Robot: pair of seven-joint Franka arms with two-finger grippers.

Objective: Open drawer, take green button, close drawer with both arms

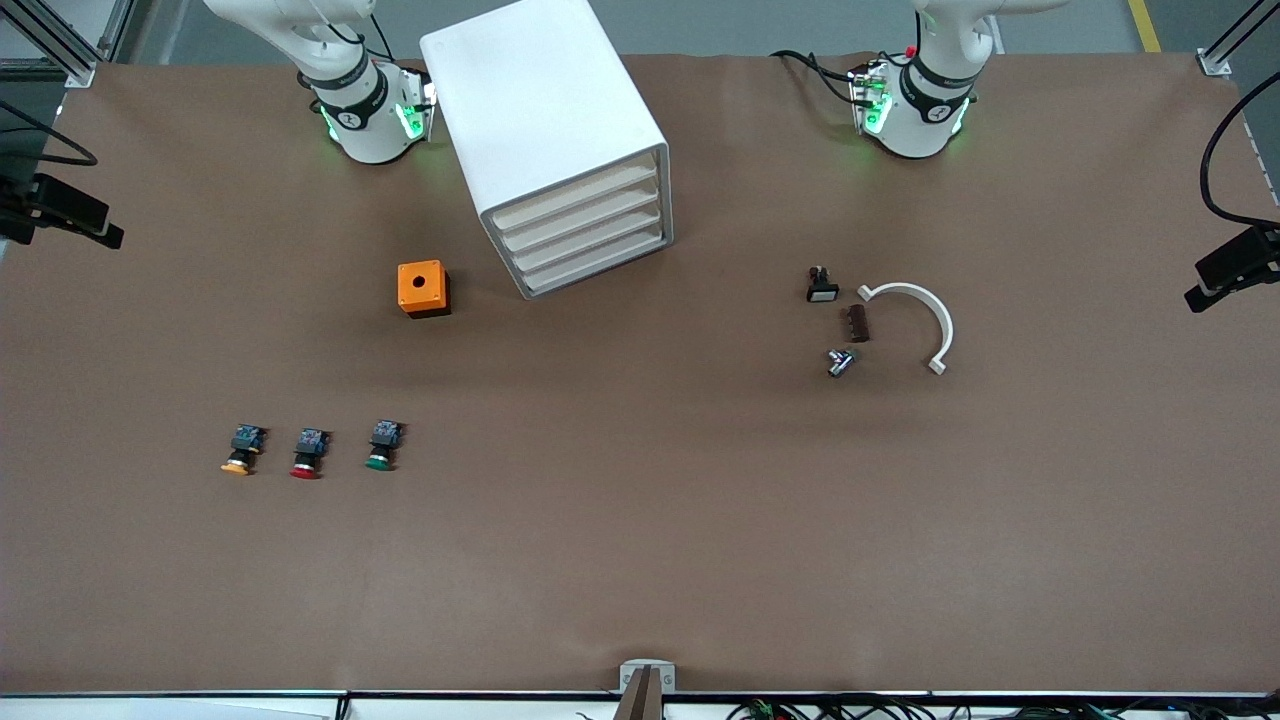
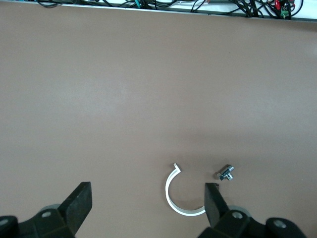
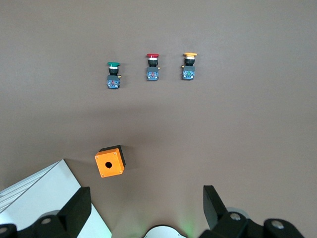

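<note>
The white cabinet (image 1: 545,110) stands near the right arm's base, its four cream drawer fronts all shut. The drawer (image 1: 598,262) is the lowest of them. The green-capped button (image 1: 381,446) (image 3: 113,75) lies on the brown table, nearer to the front camera than the cabinet, beside a red-capped button (image 1: 308,454) and an orange-capped one (image 1: 241,450). My right gripper (image 3: 147,206) hangs high by its base, open and empty, with the cabinet's corner (image 3: 39,198) at its side. My left gripper (image 2: 148,203) is open and empty too, high over a white curved clip (image 2: 173,198).
An orange box (image 1: 422,289) with a round hole sits beside the cabinet. Toward the left arm's end lie the white curved clip (image 1: 925,310), a small black part (image 1: 821,285), a brown block (image 1: 857,322) and a metal piece (image 1: 840,361).
</note>
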